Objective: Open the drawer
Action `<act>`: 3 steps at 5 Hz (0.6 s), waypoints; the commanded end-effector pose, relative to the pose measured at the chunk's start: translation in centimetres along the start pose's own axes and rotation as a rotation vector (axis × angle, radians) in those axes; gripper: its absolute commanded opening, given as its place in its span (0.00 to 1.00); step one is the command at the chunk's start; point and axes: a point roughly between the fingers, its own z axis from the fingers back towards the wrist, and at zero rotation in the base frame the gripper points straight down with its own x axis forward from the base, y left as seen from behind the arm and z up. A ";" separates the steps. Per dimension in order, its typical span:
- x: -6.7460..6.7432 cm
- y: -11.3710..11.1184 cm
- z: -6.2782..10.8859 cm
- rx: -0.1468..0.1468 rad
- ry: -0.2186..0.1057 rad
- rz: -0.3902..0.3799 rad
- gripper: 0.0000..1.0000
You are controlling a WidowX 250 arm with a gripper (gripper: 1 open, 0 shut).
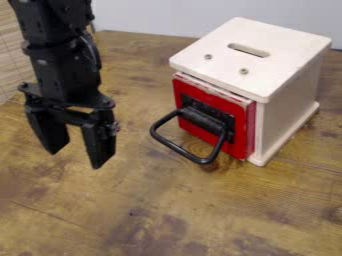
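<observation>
Gripper (76,137) at 9 o'clock, fingers spread, nothing held, hovering over table (160,215), apart from handle (187,140). Handle loop at center, lying forward toward 7 o'clock. Drawer (210,112) behind it toward 2 o'clock, barely out of box (274,70). Risks: fingers miss or skid off loop; off-axis pull jams drawer or drags the light-looking box.

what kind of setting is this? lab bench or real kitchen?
Likely a lab or workshop bench, not a kitchen: a worn wooden tabletop, a lone cream box with a red drawer as a test prop, and a black robot end effector beside it.
</observation>
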 end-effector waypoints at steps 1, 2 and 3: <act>1.2 -1.0 -0.7 -0.024 -0.006 0.082 1.00; 3.1 -2.4 -1.1 -0.055 -0.021 0.200 1.00; 4.4 -3.1 -1.6 -0.070 -0.031 0.274 1.00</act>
